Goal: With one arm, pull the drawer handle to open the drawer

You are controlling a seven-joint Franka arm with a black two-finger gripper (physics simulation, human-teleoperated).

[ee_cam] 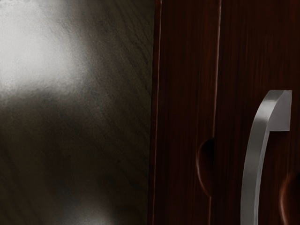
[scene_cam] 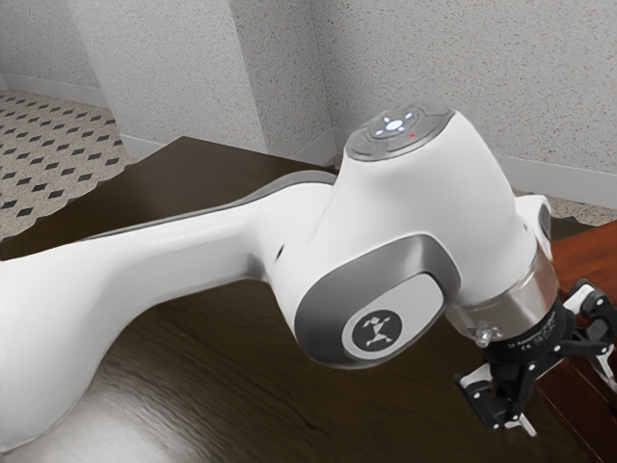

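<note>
The hand (scene_cam: 542,378) hangs released, its fingers spread with nothing between them, close in front of the dark red drawer (ee_cam: 185,84). The drawer handle (ee_cam: 260,154), a curved silver bar, lies ahead of the hand but off its centre line, on the side away from the bare worktop (ee_cam: 70,140). Its long axis runs along the drawer's edge. I judge the hand must shift sideways across the drawer front until the bar sits between the fingers, then close and pull back.
</note>
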